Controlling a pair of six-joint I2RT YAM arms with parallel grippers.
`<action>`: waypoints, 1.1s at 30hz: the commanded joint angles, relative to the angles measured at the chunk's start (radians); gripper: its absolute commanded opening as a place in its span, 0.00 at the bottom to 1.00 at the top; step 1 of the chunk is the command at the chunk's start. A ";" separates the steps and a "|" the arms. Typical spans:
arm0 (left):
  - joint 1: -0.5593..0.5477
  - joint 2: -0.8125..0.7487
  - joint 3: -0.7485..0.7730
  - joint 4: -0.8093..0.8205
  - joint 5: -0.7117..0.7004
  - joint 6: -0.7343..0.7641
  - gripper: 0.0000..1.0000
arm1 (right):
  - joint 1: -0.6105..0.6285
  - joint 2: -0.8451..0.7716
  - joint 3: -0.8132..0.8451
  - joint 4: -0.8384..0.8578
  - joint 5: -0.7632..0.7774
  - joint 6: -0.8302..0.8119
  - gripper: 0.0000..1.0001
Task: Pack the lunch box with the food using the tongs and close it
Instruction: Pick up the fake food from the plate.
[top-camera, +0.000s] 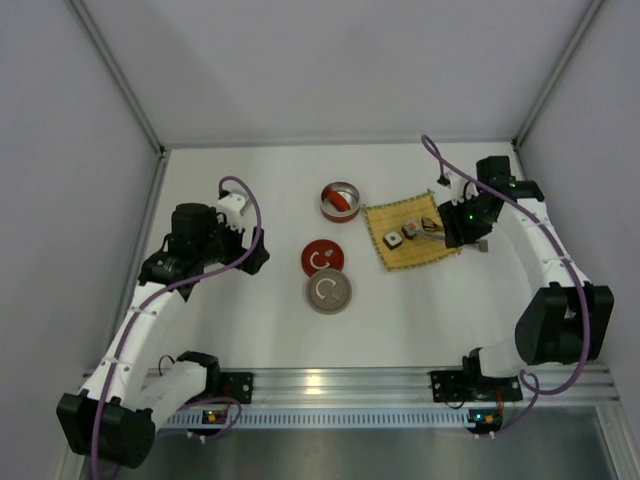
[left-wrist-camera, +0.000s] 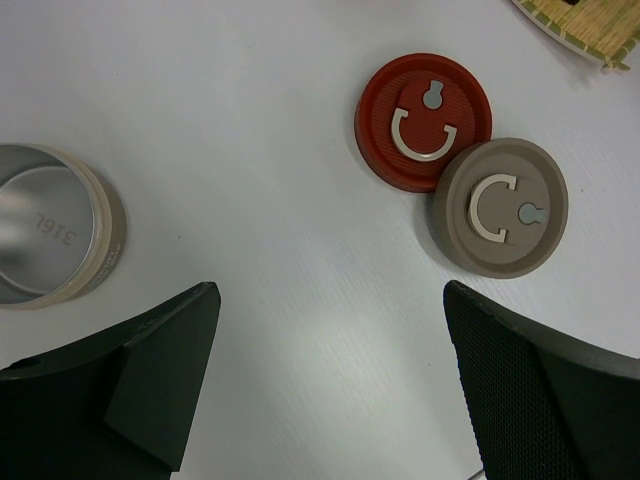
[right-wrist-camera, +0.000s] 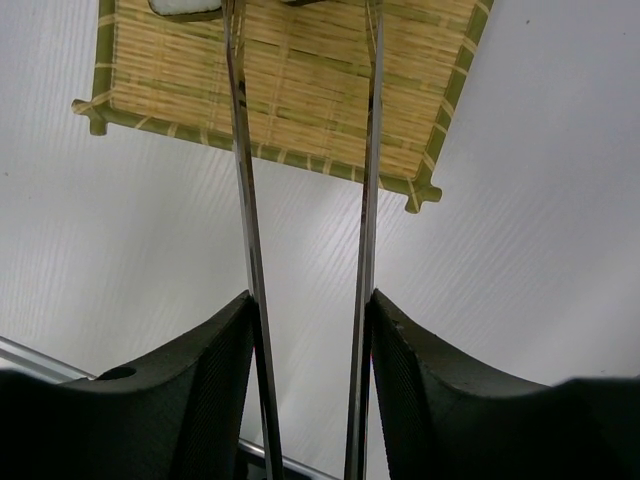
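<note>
The lunch box shows as two round tins. One with a red band (top-camera: 327, 210) holds the red sausage piece (top-camera: 342, 199). The other is a steel tin with a beige band (left-wrist-camera: 108, 232), empty. Its red lid (top-camera: 322, 257) and grey lid (top-camera: 328, 291) lie flat, touching. Two sushi rolls (top-camera: 392, 240) (top-camera: 410, 230) sit on the bamboo mat (top-camera: 425, 255). My right gripper (right-wrist-camera: 312, 300) holds the silver tongs (right-wrist-camera: 243, 180), whose arms stand spread and reach over the mat toward a roll (right-wrist-camera: 185, 8). My left gripper (left-wrist-camera: 328, 295) hangs open over bare table near the lids.
White walls with metal posts close in the table on three sides. A metal rail (top-camera: 340, 385) runs along the near edge between the arm bases. The mat's corner (left-wrist-camera: 585, 30) lies just beyond the lids.
</note>
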 joint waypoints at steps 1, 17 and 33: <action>0.004 0.005 0.015 0.041 0.005 0.000 0.98 | 0.008 0.009 0.023 0.076 -0.015 0.008 0.47; 0.004 0.005 0.008 0.052 -0.004 0.006 0.98 | 0.056 0.050 0.025 0.116 0.025 -0.009 0.47; 0.127 0.034 0.104 -0.019 0.195 -0.080 0.98 | 0.060 -0.021 0.172 0.041 -0.036 -0.022 0.00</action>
